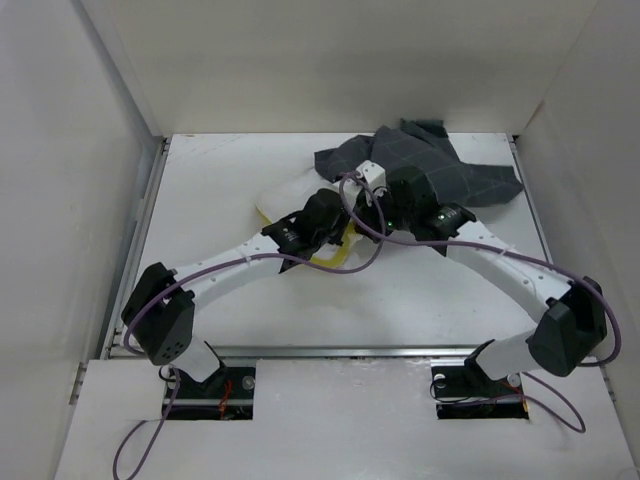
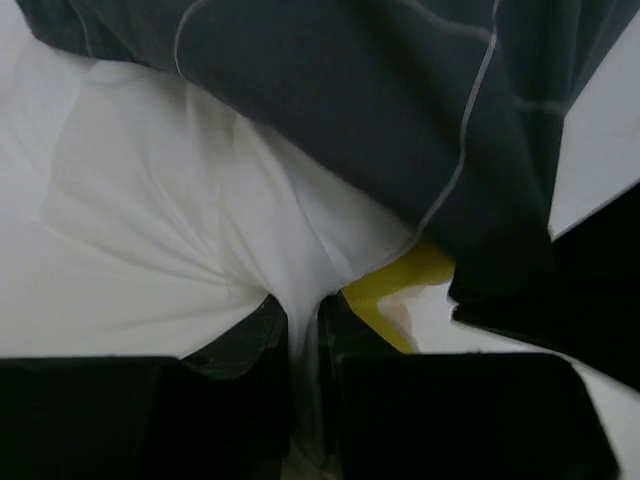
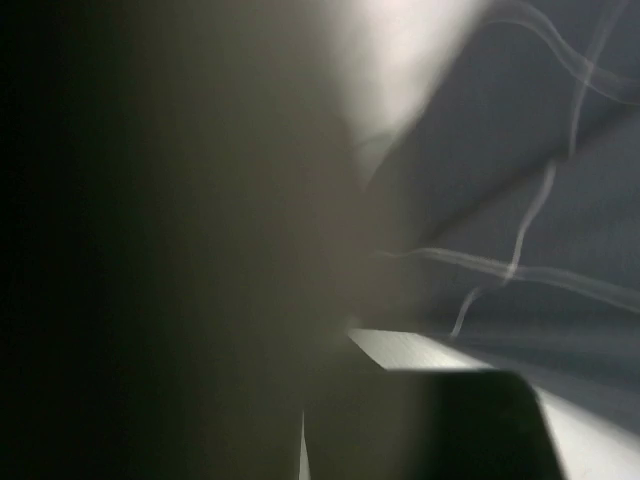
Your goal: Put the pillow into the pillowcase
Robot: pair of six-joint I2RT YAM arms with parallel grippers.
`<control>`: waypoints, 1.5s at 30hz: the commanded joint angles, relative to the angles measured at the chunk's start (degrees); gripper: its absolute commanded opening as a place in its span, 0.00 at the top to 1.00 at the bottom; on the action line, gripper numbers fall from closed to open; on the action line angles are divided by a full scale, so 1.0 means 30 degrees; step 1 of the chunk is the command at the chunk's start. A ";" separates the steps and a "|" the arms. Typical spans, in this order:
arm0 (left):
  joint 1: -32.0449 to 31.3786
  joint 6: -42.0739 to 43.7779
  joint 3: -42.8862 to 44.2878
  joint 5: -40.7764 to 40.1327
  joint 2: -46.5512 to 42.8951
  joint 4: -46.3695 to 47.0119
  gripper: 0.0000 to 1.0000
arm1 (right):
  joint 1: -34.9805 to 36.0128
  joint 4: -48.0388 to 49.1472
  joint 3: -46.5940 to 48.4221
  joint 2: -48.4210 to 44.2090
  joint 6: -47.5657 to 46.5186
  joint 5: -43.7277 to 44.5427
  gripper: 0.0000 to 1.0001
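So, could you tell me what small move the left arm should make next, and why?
Probably push the pillow a little further forward under the pillowcase. The left gripper is shut on a fold of the white pillow, and the dark pillowcase lies over only its far part, with the yellow edge showing just outside. Whether the opening is lined up, I cannot tell.

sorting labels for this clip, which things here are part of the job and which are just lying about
Job: pillow, pillowcase, left claw pinching the pillow.
Just there: table, side wall.
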 commanded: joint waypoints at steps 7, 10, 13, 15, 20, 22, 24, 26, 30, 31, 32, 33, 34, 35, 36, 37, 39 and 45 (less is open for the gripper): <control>-0.0536 -0.1786 0.3934 0.5618 0.1056 0.4323 1.00 | -0.0274 -0.0784 0.1156 -0.1134 -0.4194 -1.0636 1.00; -0.0536 -0.1963 0.3493 0.5968 0.1263 0.3739 1.00 | -0.0861 -0.1077 0.0921 -0.0638 -0.3960 -0.9851 0.78; -0.0536 -0.2137 0.2499 0.4951 0.1031 0.2949 0.73 | -0.0862 -0.2184 0.0921 -0.0199 -0.3960 -0.8938 0.51; -0.0536 -0.2139 0.1328 0.4420 0.0241 0.2190 0.32 | -0.1065 -0.2366 0.0631 -0.0196 -0.3551 -0.8938 0.38; 0.0485 -0.3133 -0.0141 0.2135 -0.1722 0.1277 0.00 | -0.1446 -0.2630 -0.0133 -0.1892 -0.2117 -0.6835 0.21; 0.1540 -0.3311 -0.0143 0.1956 -0.2133 0.0810 0.00 | -0.1738 -0.2427 0.0216 -0.2393 -0.0889 -0.4965 0.15; 0.2272 -0.3545 0.0178 0.1751 -0.2135 0.0808 0.00 | -0.2617 -0.2249 0.0977 -0.2425 0.0136 -0.1831 0.07; 0.3619 -0.3721 0.1523 0.1751 -0.0997 0.0634 0.00 | -0.3900 -0.2539 0.2522 -0.1695 0.1894 0.1325 0.06; 0.5934 -0.4161 0.5415 0.3329 0.2573 0.0400 0.00 | -0.5255 -0.3565 0.6500 0.1759 0.3833 0.5024 0.06; 0.6286 -0.3929 0.6440 0.3913 0.3423 0.0108 0.00 | -0.5431 -0.3799 0.7416 0.3391 0.3833 0.5616 0.06; 0.6725 -0.3723 0.8278 0.4151 0.5085 -0.0098 0.00 | -0.5433 -0.3976 0.8324 0.4277 0.3833 0.6347 0.06; 0.6903 -0.3489 0.9108 0.4385 0.5884 -0.0361 0.00 | -0.5433 -0.4209 1.0248 0.5185 0.3833 0.7602 0.06; 0.6905 -0.3052 0.9929 0.4968 0.6675 -0.0538 0.00 | -0.5433 -0.4966 1.1253 0.7051 0.3833 0.8281 0.06; 0.7195 -0.2873 1.1590 0.5147 0.8250 -0.0743 0.00 | -0.5665 -0.5438 1.2249 0.7997 0.3833 0.8868 0.06; 0.7198 -0.2872 1.2477 0.5352 0.9019 -0.1470 0.00 | -0.5870 -0.5906 1.3245 0.8877 0.3833 0.9715 0.06; 0.7198 -0.2582 1.3240 0.5702 0.9781 -0.1796 0.00 | -0.5872 -0.6491 1.4966 0.9669 0.3833 1.0246 0.06; 0.7198 -0.2026 1.4936 0.6406 1.1652 -0.2003 0.00 | -0.6075 -0.6497 1.6121 1.1575 0.3833 1.1155 0.07; 0.6788 -0.1351 1.7759 0.7085 1.4591 -0.3089 0.00 | -0.6634 -0.6524 2.0428 1.5615 0.3278 1.4030 0.10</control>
